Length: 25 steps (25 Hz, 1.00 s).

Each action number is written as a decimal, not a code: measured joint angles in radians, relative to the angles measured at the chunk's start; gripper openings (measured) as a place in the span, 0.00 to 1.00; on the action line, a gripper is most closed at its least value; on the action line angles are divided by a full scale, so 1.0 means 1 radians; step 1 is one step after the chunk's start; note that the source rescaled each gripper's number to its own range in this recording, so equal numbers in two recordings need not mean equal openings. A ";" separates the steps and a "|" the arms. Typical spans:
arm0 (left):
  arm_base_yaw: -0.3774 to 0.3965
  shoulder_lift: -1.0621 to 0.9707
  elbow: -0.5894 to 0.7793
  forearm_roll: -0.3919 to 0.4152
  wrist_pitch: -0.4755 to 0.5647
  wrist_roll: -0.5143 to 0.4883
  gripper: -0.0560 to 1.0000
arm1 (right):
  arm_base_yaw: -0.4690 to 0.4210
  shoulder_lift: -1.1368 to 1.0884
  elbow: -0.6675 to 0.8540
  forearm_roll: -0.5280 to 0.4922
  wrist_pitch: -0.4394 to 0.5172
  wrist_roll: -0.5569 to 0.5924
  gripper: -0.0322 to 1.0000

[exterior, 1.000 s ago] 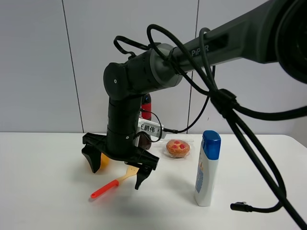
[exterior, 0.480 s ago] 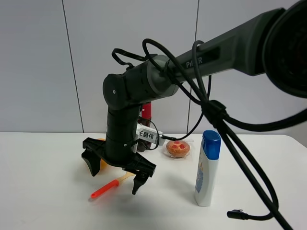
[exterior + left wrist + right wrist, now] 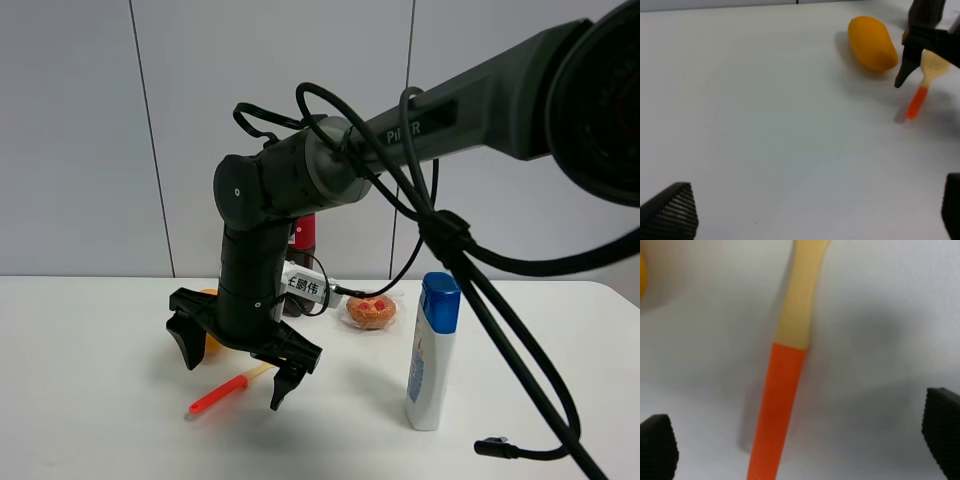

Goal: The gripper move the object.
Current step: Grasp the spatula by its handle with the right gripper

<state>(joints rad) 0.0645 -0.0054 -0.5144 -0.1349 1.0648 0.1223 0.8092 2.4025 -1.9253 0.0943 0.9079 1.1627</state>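
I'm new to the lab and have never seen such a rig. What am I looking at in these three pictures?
This is a two-armed robot; each arm ends in a claw. The wide picture comes from a camera mounted high, the other two from cameras on the wrists. On the white table lie a spatula, an orange fruit and a small pastry; a white bottle stands nearby. The right claw hangs open over the spatula; the left claw, farther off, is open too. Nothing is held.

White bottle [image 3: 432, 350], tart [image 3: 370, 311] and orange fruit [image 3: 872, 43] rest on the table [image 3: 90, 400].
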 joint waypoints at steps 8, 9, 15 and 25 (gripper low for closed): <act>0.000 0.000 0.000 0.000 0.000 0.001 1.00 | 0.001 0.007 0.000 0.000 -0.001 0.000 1.00; 0.000 0.000 0.000 0.000 0.000 0.001 1.00 | 0.003 0.009 0.000 -0.003 -0.001 0.000 1.00; 0.000 0.000 0.000 0.000 0.000 0.001 1.00 | 0.004 0.013 0.000 -0.019 0.008 0.000 1.00; 0.000 0.000 0.000 0.000 0.000 0.000 1.00 | 0.004 0.018 0.000 -0.023 0.018 -0.008 1.00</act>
<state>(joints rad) 0.0645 -0.0054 -0.5144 -0.1349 1.0648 0.1223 0.8133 2.4207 -1.9253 0.0716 0.9255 1.1549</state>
